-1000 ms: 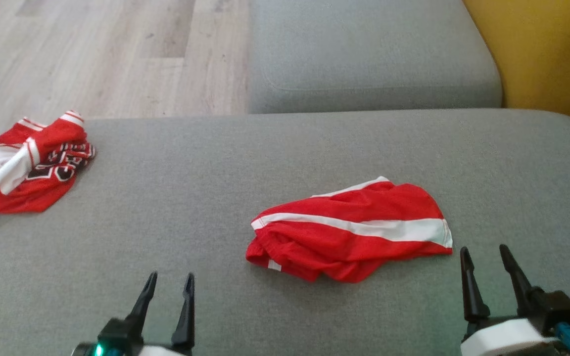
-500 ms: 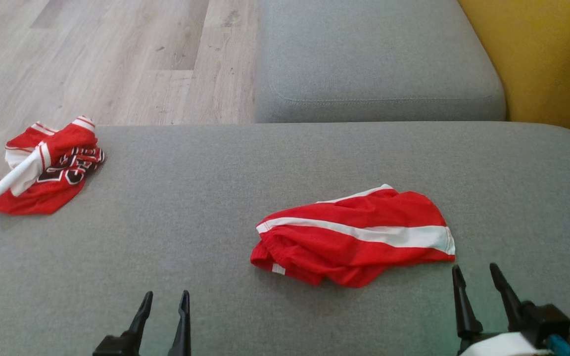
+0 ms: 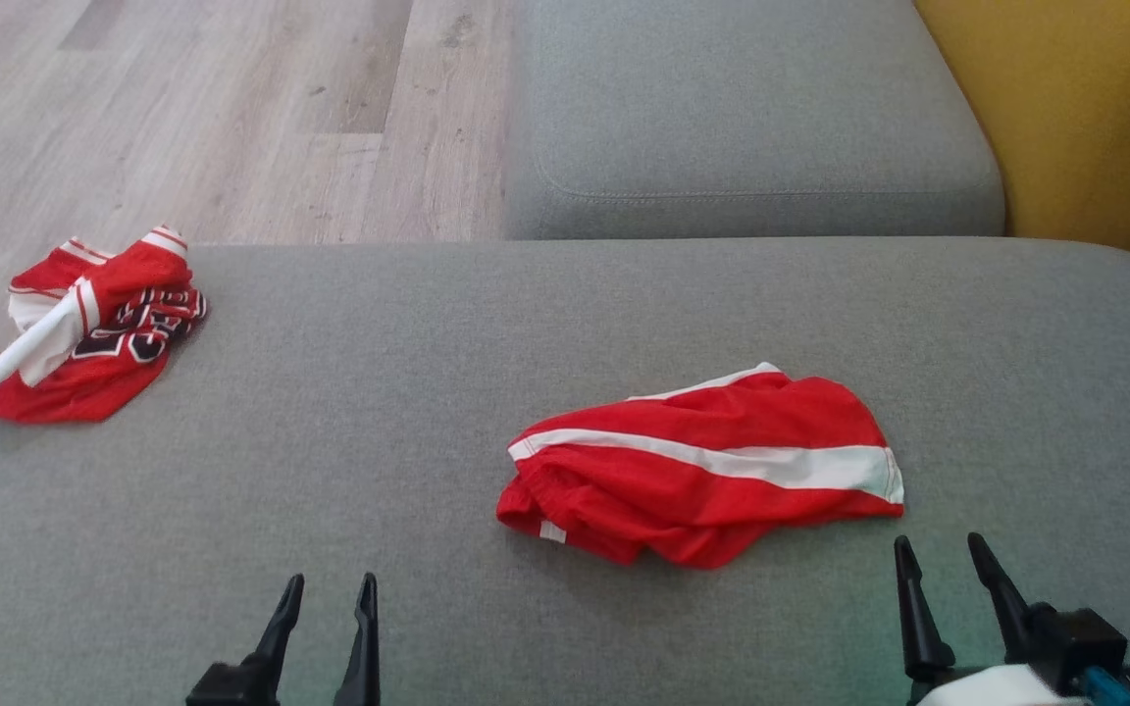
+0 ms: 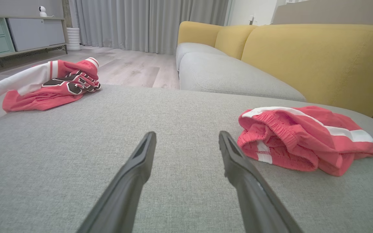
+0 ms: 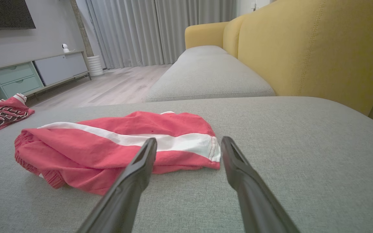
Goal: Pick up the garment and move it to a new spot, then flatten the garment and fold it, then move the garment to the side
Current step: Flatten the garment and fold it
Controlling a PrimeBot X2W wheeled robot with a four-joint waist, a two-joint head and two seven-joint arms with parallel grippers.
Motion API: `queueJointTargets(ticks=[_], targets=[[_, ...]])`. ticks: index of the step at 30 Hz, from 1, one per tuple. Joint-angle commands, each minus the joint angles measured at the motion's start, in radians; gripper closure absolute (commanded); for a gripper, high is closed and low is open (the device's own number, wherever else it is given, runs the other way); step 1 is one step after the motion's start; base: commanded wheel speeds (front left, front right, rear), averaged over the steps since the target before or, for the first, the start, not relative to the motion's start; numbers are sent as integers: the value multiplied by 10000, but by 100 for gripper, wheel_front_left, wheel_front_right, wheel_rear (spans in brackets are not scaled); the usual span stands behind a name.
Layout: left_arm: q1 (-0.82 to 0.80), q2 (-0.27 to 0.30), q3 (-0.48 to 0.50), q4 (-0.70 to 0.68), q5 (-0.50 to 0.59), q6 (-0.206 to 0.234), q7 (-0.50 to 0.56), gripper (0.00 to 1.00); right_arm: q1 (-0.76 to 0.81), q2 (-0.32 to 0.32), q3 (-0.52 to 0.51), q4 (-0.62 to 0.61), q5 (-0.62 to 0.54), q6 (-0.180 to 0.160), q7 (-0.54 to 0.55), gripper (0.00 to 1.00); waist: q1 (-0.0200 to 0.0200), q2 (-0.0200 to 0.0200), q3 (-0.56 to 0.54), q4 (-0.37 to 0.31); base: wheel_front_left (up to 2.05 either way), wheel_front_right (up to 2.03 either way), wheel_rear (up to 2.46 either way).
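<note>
Shorts (image 3: 702,471) lie just ahead of right hand (image 3: 938,540)

Bare grey cushion (image 3: 330,441) lies open between the crumpled shorts (image 3: 702,471) and the bunched jersey (image 3: 84,333). A yellow backrest (image 3: 1065,108) bounds the right side.

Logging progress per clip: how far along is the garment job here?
Nothing looks done: the red shorts lie crumpled on the grey cushion. In hand: nothing; left gripper and right gripper are open, short of the shorts. Remaining: pickup, move, flatten, fold, set aside.
</note>
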Motion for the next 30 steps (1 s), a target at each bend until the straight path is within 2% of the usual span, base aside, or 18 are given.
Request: queueJointTargets(ticks=[1,8,14,18,22,26,30], targets=[[-424,-25,439,-271,91,-65,-97,0,-447,-74,237,-263,-1,65,-111,0,-1,0,13,3,0,0,0],[-582,-114,371,-242,199,-246,-97,0,-493,-74,217,-256,-45,65,-111,0,-1,0,142,-11,0,0,0],[-1491,-298,-7,-158,250,-532,329,0,-573,-74,168,-282,-145,65,-111,0,-1,0,363,7,0,0,0],[-2679,-733,-265,97,-100,-664,1585,0,-643,-74,120,-300,-262,65,-111,0,-1,0,632,54,0,0,0],[-3554,-1127,-404,432,-1015,-673,2935,0,-733,-74,145,-286,-361,65,-111,0,-1,0,904,31,0,0,0],[-4254,-1259,-649,825,-1965,-484,4032,0,-881,-74,258,-277,-447,65,-111,0,-1,0,1190,-102,0,0,0],[-4773,-1280,-1005,1105,-2896,-126,4606,0,-1044,-74,288,-272,-538,65,-111,0,-1,0,1471,-266,0,0,0]])
